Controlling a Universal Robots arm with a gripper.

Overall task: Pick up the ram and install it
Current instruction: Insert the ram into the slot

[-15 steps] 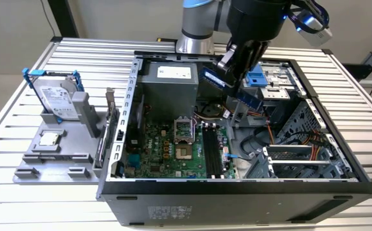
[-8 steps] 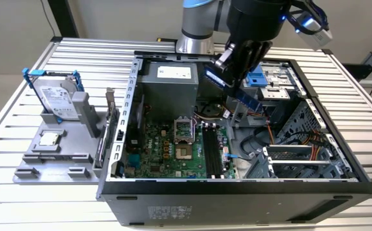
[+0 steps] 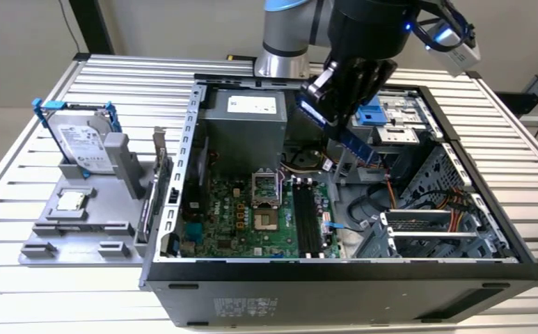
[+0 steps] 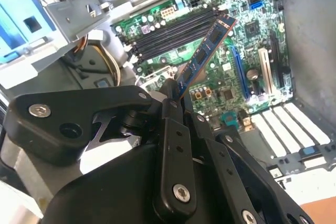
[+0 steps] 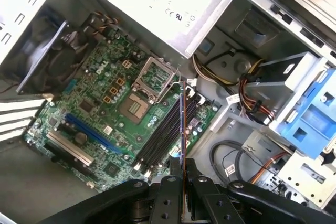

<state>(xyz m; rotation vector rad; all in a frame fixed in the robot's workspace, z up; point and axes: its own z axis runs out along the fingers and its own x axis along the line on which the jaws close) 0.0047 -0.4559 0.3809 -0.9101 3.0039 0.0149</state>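
Note:
My gripper (image 3: 335, 104) hangs above the open computer case (image 3: 343, 268), shut on the ram (image 3: 351, 139), a thin bluish stick tilted downward toward the motherboard (image 3: 250, 216). In the second wrist view the ram (image 4: 206, 50) sticks out from between the black fingers (image 4: 170, 111), its chips visible. The first wrist view sees the ram (image 5: 182, 124) edge-on, held by the gripper (image 5: 181, 174) over the black memory slots (image 5: 160, 137). Those slots (image 3: 307, 217) lie below the stick, beside the CPU socket (image 3: 264, 188), and the ram is clear of them.
On the exterior view's left, a grey fixture (image 3: 83, 240) carries a silver hard drive with blue brackets (image 3: 81, 142) and a small square chip (image 3: 69, 202). Inside the case are the power supply (image 3: 246, 118), a blue drive bracket (image 3: 371, 111) and loose cables (image 3: 380, 205).

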